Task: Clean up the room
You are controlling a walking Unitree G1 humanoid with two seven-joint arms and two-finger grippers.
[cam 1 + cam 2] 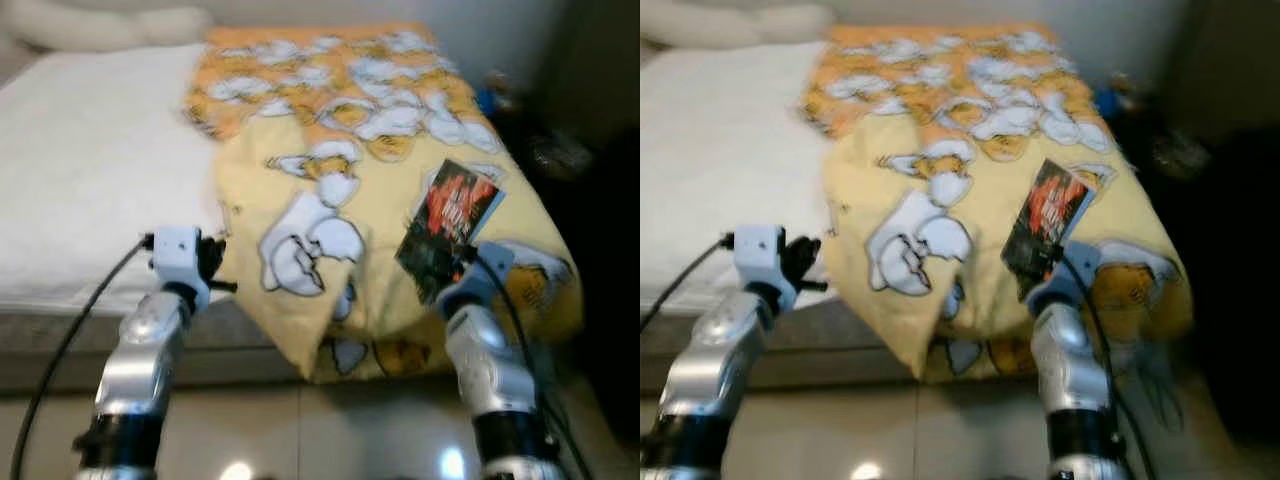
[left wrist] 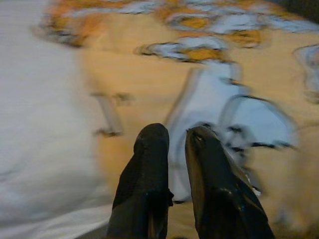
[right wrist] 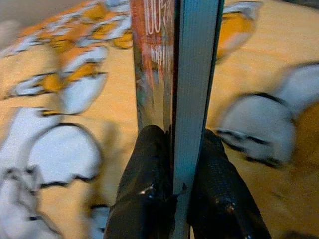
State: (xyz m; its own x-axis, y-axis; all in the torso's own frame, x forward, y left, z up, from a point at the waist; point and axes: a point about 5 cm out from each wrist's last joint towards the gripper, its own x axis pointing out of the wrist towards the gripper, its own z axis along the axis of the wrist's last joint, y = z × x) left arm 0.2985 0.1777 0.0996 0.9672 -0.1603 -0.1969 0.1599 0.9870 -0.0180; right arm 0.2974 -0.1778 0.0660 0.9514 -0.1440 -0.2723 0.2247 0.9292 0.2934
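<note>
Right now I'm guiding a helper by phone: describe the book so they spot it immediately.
Look at the bed, at the yellow blanket with white cartoon shapes that covers its right part. Above the blanket's near right corner, the right gripper holds a thin book upright. Its glossy dark cover with white lettering on a red picture is unlike anything else on the pale bedding.

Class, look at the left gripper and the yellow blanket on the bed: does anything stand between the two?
Nothing visible does. The left gripper hovers at the blanket's near edge, fingers nearly closed on nothing, with only open air ahead. The right gripper is shut on a book above the blanket.
</note>
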